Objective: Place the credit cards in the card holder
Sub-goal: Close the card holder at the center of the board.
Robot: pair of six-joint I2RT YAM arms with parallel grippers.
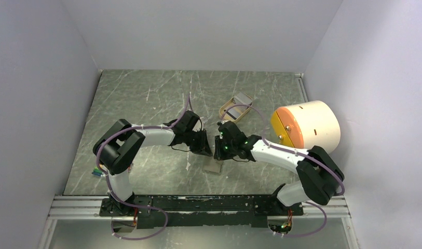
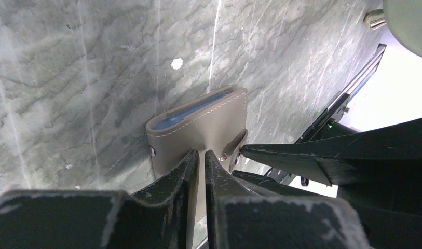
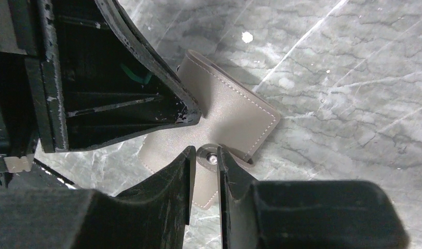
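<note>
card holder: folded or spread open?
Folded: the card holder covers lie together, only a blue edge showing between them. Whether the snap is fastened: cannot tell.

Folded grey-olive card holder (image 2: 208, 124) lies flat, bluish inner edge showing

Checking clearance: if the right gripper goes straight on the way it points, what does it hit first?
The right gripper would likely meet the grey-olive fold-over card holder first, at its snap tab close ahead, with the grey marbled table behind. Depth is unclear.

Left claw (image 2: 202, 153) and right claw (image 3: 204, 151) face each other (both pinched narrow).
</note>
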